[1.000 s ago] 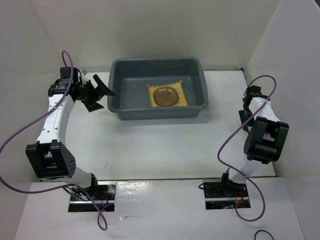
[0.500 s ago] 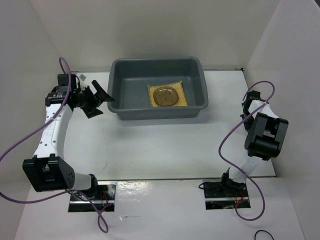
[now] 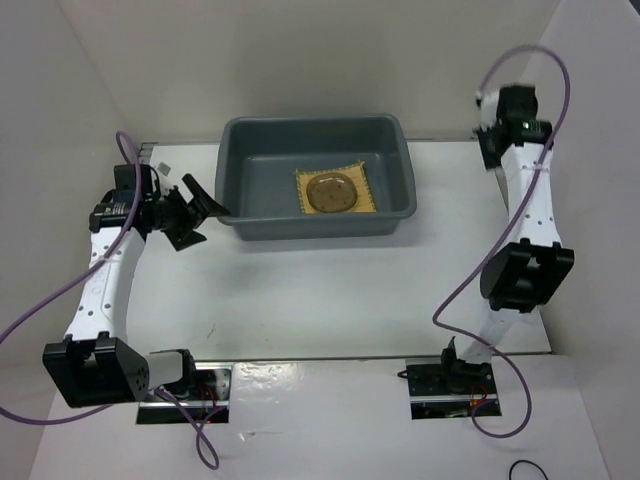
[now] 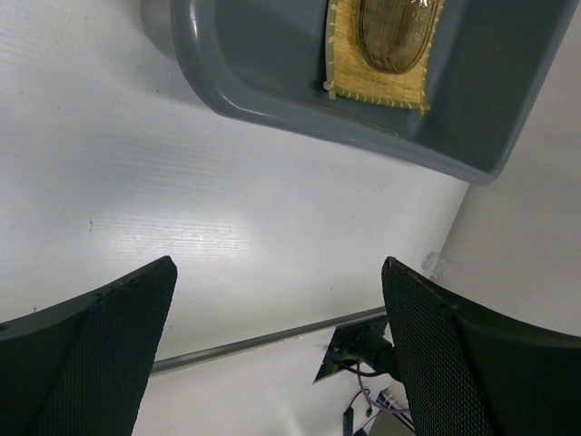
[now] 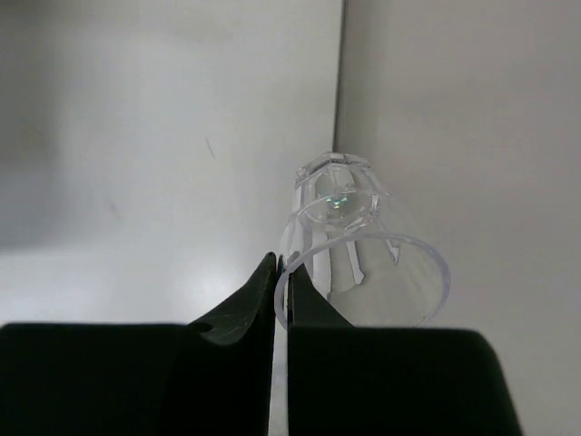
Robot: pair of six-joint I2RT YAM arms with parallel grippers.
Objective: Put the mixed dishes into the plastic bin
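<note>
The dark grey plastic bin [image 3: 240, 205] stands at the back of the table. Inside it a yellow woven mat [image 3: 363, 180] lies flat with a round transparent dish [image 3: 330, 192] on top; the left wrist view shows the same mat [image 4: 381, 86] and dish [image 4: 395, 36]. My left gripper [image 3: 195, 205] hangs open and empty just off the bin's front left corner. Far right, by the wall, my right gripper [image 5: 281, 268] is shut on the rim of a transparent cup [image 5: 363, 263], the cup's wall pinched between the fingers.
White walls enclose the table on the left, back and right. The right arm [image 3: 530, 200] stretches along the right wall toward the back corner. Purple cables loop from both arms. The arm bases and dark mounts [image 3: 450, 385] sit at the near edge.
The right arm unfolded from near the table's right side and reached to the back right corner, its jaws closing on the cup's rim. The left arm drew slightly nearer, still open.
</note>
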